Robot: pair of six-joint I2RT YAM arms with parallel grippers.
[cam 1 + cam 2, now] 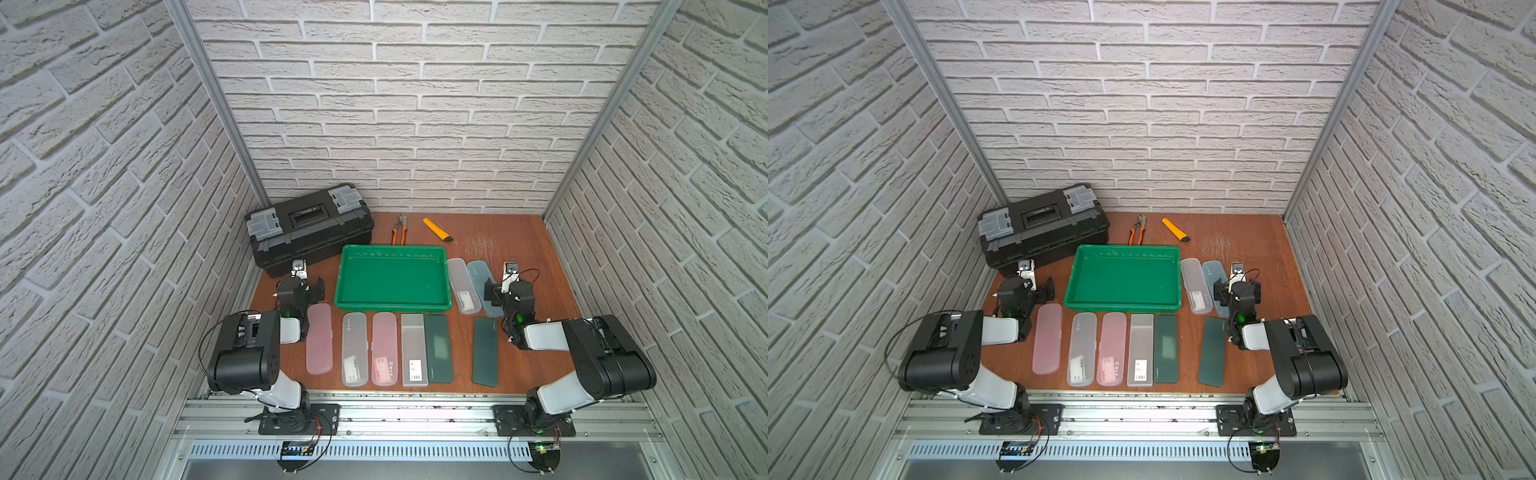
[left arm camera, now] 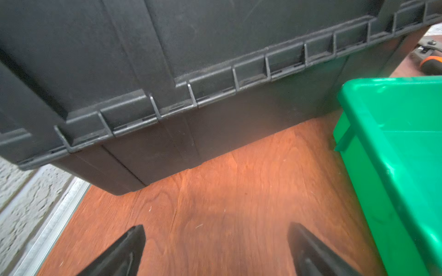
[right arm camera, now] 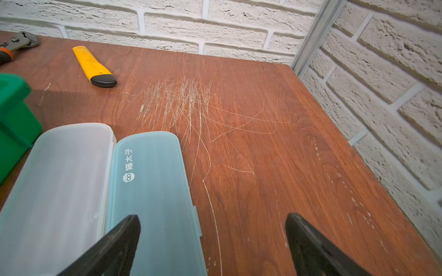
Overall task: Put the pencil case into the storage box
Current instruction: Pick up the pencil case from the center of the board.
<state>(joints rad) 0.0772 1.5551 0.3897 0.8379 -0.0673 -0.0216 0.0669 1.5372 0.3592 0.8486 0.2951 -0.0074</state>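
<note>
- Green storage box empty; you are at approach.
- Both apart, holding nothing: left tool, right tool.
- Next: centre right tool over blue pencil case.

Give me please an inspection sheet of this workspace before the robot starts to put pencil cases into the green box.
Surface: wooden table, scratched toward the far right corner.
Job's things: green box empty; eight pencil cases on the table, six in front of it, two at its right side.
Clutter: black toolbox, pliers, yellow knife toward the back wall.
Grippers: left gripper open, empty, facing the toolbox; right gripper open, empty, near the blue case.
Cables: black cable loops beside the left arm; none seen among the cases.
Surroundings: brick walls on three sides, metal rail in front.
</note>
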